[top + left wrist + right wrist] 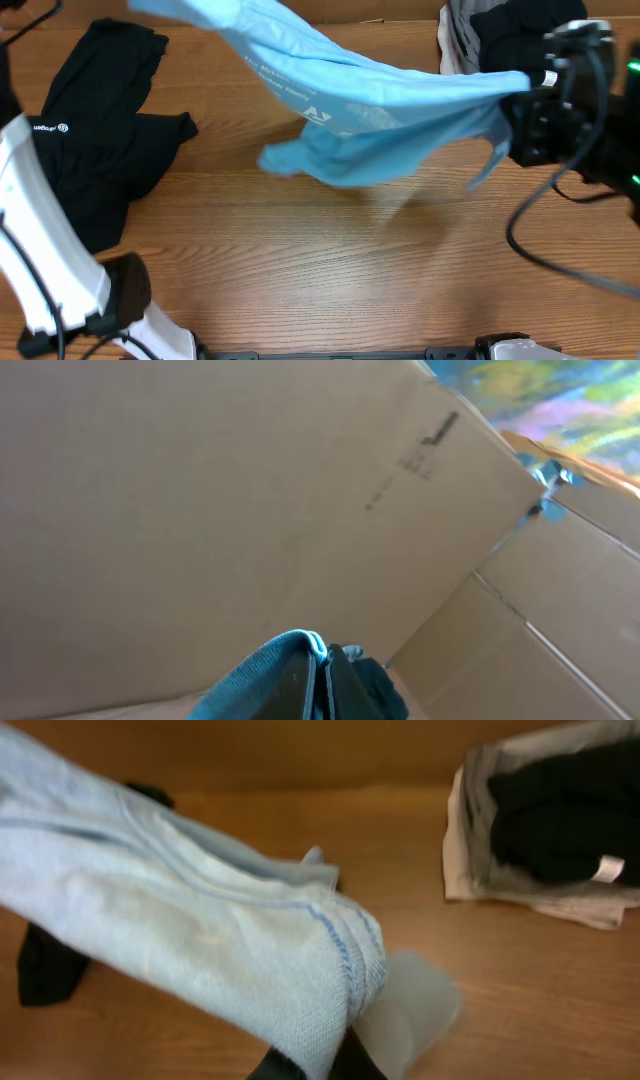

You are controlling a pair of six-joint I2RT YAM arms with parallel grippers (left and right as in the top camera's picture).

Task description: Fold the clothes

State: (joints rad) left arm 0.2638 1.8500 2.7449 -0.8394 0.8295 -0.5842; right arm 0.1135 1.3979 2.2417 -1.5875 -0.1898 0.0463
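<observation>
The light blue T-shirt (pixel 370 110) hangs stretched in the air over the wooden table, running from the top left edge to the right. My right gripper (pixel 525 85) is shut on its right end; in the right wrist view the T-shirt's (pixel 200 920) stitched hem is pinched in the right gripper (pixel 320 1065). My left gripper (pixel 322 680) is shut on a blue hem of the T-shirt (pixel 260 675); it lies beyond the overhead view's top edge. The black top (pixel 95 130) with a small white logo lies crumpled on the table at the left.
A pile of folded grey and black garments (pixel 480 40) sits at the back right, also seen in the right wrist view as the pile (pixel 550 820). A cardboard wall (pixel 200 490) stands behind the left gripper. The white left arm (pixel 40 230) rises at the left edge.
</observation>
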